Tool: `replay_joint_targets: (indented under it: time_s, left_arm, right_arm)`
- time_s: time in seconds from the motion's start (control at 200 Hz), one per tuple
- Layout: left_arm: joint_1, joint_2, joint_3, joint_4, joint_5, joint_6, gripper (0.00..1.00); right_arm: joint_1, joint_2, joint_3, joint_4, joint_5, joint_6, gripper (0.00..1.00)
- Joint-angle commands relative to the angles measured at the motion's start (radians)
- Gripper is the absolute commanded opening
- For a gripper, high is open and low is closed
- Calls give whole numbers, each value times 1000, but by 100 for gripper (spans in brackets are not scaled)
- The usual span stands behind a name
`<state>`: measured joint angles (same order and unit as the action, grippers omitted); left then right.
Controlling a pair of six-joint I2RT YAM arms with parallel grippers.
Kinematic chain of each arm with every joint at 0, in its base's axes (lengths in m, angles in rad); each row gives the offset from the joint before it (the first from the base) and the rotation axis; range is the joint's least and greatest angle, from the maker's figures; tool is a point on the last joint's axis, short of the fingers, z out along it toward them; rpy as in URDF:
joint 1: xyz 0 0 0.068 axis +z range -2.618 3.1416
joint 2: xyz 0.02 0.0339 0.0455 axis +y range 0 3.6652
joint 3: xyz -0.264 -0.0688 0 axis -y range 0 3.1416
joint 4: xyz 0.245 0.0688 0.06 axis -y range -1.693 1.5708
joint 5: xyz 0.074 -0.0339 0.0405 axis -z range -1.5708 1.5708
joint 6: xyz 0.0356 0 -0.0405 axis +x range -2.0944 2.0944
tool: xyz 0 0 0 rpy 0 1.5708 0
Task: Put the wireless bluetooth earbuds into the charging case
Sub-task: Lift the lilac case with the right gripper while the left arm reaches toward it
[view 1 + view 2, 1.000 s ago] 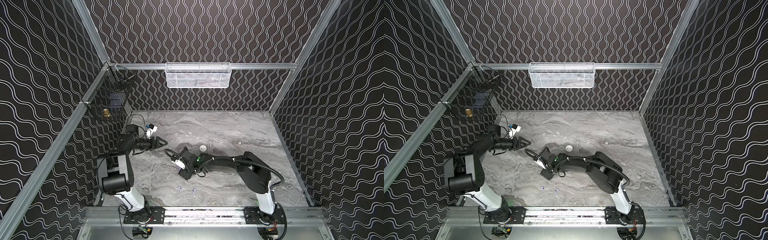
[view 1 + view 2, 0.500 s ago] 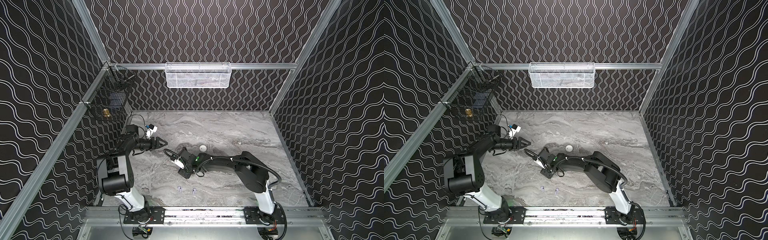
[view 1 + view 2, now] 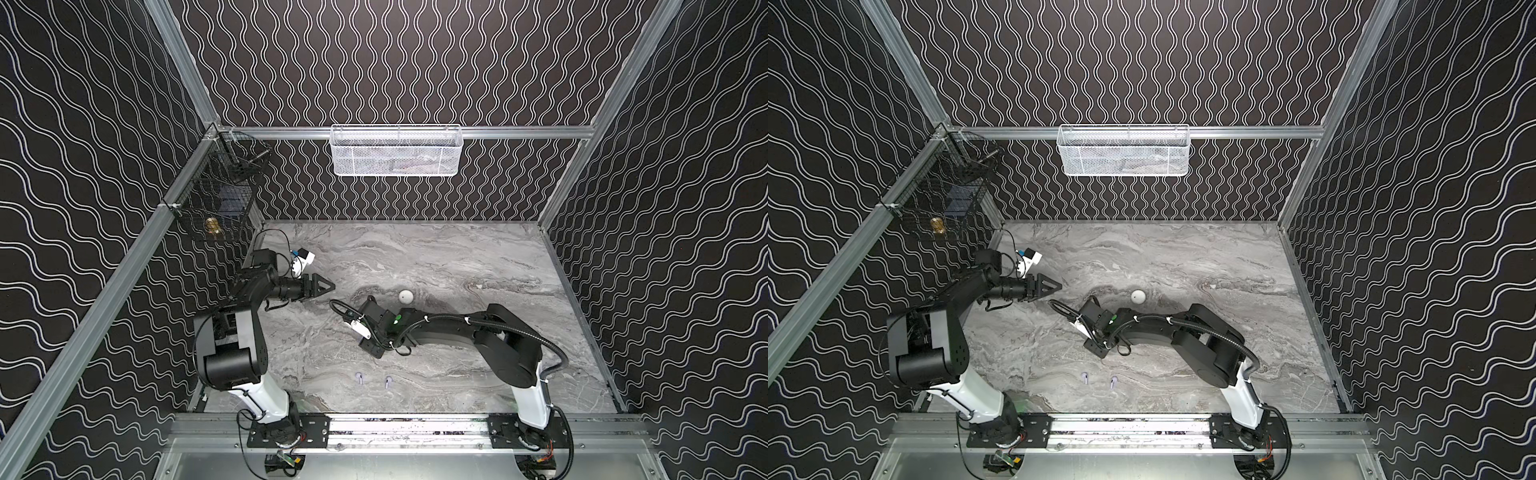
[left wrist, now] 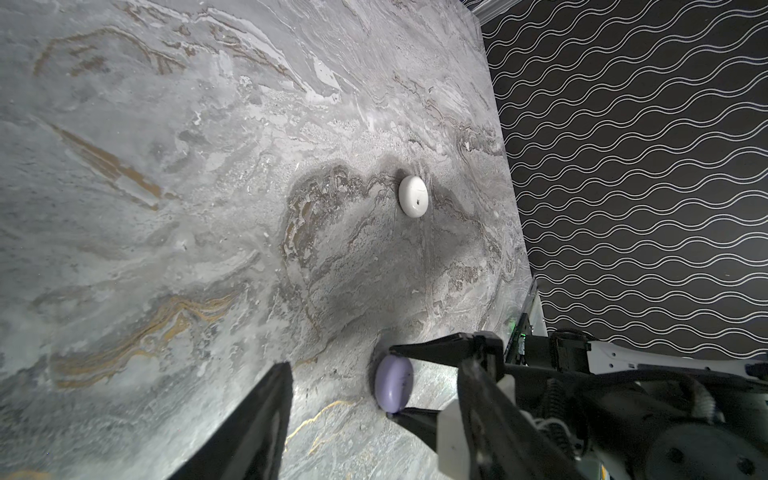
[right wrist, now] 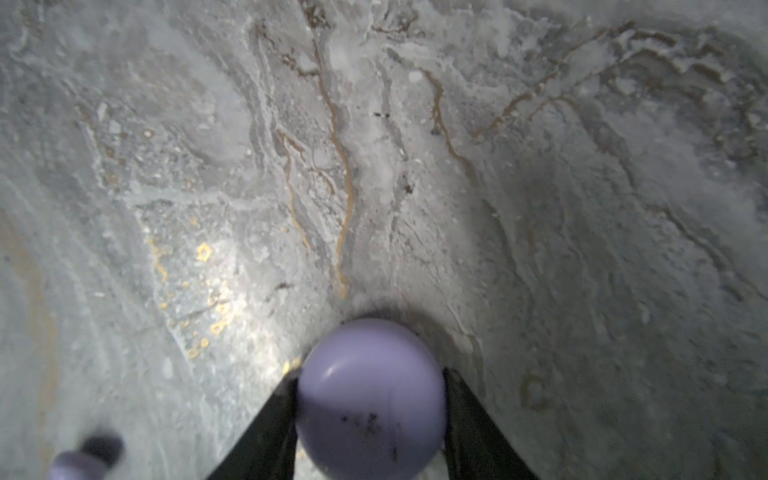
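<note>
Two lavender earbuds (image 3: 359,377) lie loose on the desk (image 3: 457,257), lower centre in both top views, none stowed yet. The right pincer (image 5: 370,374) clamps the closed lavender case (image 4: 394,384); the left pincer (image 3: 328,286) hangs released, empty. Opening and loading are likely left.
</note>
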<state>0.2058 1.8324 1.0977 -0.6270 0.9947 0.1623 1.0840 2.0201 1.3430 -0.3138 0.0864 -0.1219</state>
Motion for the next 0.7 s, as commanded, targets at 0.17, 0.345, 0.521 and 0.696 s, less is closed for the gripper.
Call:
replay_joint_targets:
  time_s: [0.17,0.345,0.521,0.696]
  left_arm:
    - [-134,-16,20,17,-88,30,67]
    - [-291,13,44,37,-89,9,67]
    - [-376,56,92,36,20,-1,66]
    - [-473,54,98,12,81,12,63]
  right_arm:
    - [7,-201,-101,23,122,1,40]
    - [11,-375,-206,-32,219,50,40]
    - [18,-544,-311,-45,245,108,40]
    - [19,-612,-340,-58,263,139,40]
